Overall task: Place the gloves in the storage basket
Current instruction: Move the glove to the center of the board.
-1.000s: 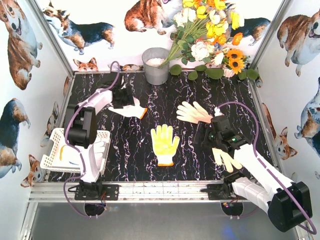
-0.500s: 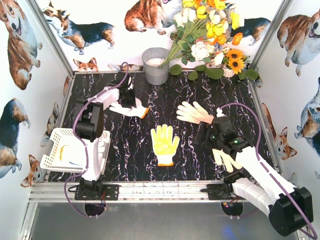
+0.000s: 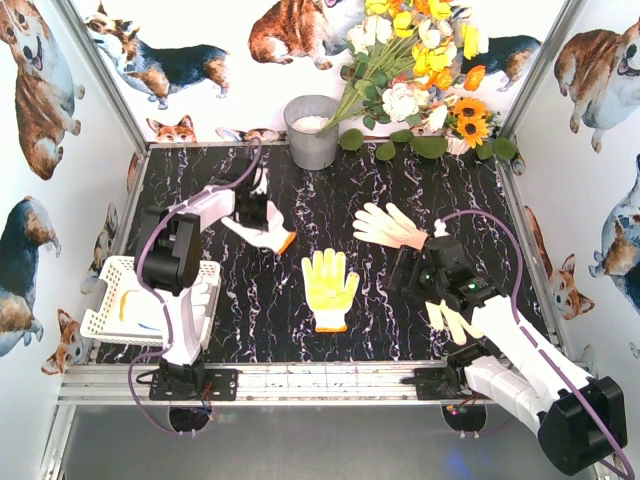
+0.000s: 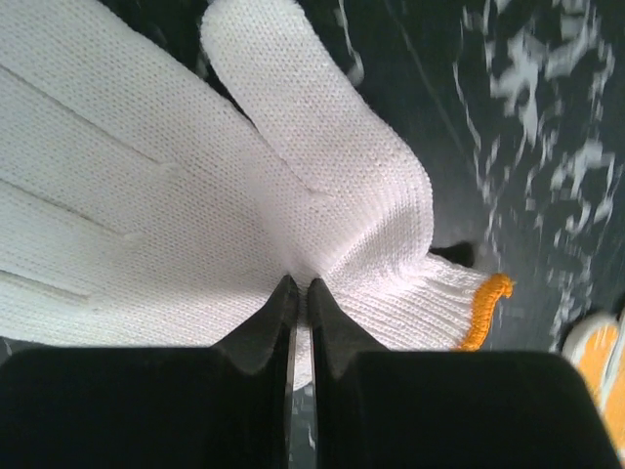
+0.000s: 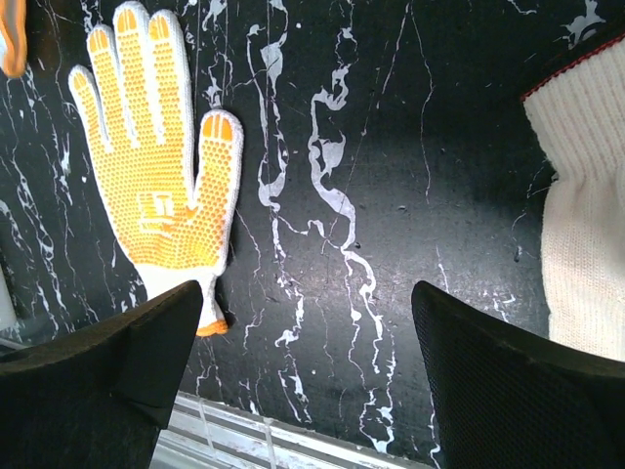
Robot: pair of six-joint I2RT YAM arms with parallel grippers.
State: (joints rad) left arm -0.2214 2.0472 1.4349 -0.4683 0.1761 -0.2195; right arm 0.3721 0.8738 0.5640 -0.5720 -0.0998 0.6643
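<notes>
Corgi-printed walls close in a black, white-veined marble surface (image 3: pixel 250 290), with a grey metal bucket (image 3: pixel 312 132) at the upper middle of the overhead view and a spray of flowers (image 3: pixel 420 60) at the upper right.

The white lattice storage basket (image 3: pixel 105 322) sits at the lower left edge, partly covered by the left arm. Something pale yellow lies inside it.

The left fingers (image 4: pixel 278 322) are clenched on a pinch of a white knit glove (image 4: pixel 195 195) just above its orange-trimmed cuff (image 4: pixel 485 311). In the overhead view that glove lies on the surface left of centre, well apart from the basket.

A yellow-dotted glove (image 3: pixel 328 285) lies flat at the centre with its cuff toward the bottom of the frame. A cream glove (image 3: pixel 388 225) lies to its upper right. Another cream glove (image 3: pixel 452 320) is partly hidden under the right arm.

The right fingers (image 5: pixel 117 371) are spread wide and hold nothing. They hang over bare surface, between the yellow-dotted glove at the left of the wrist view and a cream ribbed cuff (image 5: pixel 586 225) at the right.
</notes>
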